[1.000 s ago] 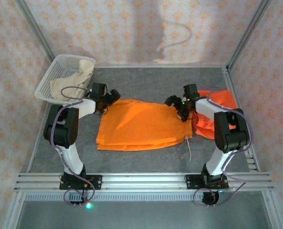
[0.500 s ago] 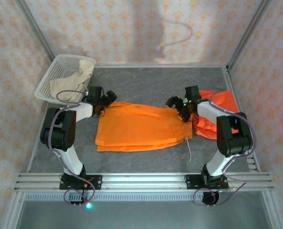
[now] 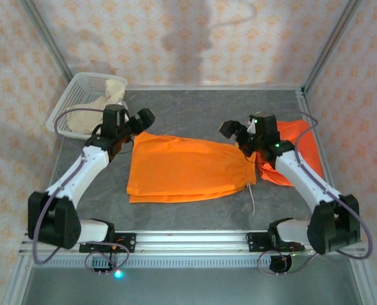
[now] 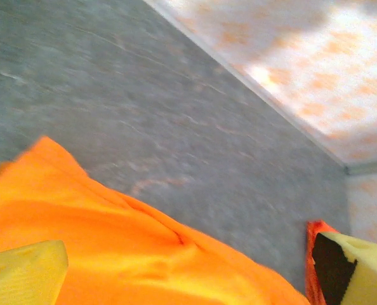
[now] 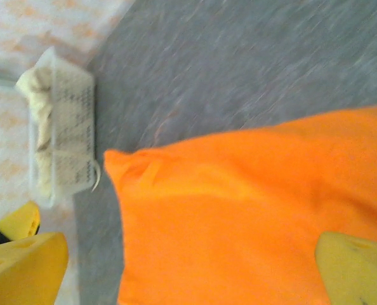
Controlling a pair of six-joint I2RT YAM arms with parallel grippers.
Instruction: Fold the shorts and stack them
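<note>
One pair of orange shorts (image 3: 188, 168) lies folded flat mid-table, its white drawstring trailing at the right. A second orange pair (image 3: 297, 145) lies crumpled at the right, under my right arm. The cream-beige shorts (image 3: 98, 108) sit in the basket. My left gripper (image 3: 141, 121) hovers open over the folded pair's far-left corner; in the left wrist view the yellow fingers (image 4: 25, 272) stand wide above orange cloth (image 4: 112, 241). My right gripper (image 3: 234, 131) hovers open over the far-right corner, with its pads (image 5: 357, 267) spread above the shorts (image 5: 252, 210). Neither gripper holds anything.
A white mesh basket (image 3: 68, 101) stands at the back left corner, also seen in the right wrist view as the basket (image 5: 71, 136). Metal frame posts and patterned walls close in the grey table (image 3: 201, 108). An aluminium rail runs along the near edge.
Both arms have risen and stretched out, lifting the grippers off the far corners of the folded orange shorts. The shorts lie as before.
</note>
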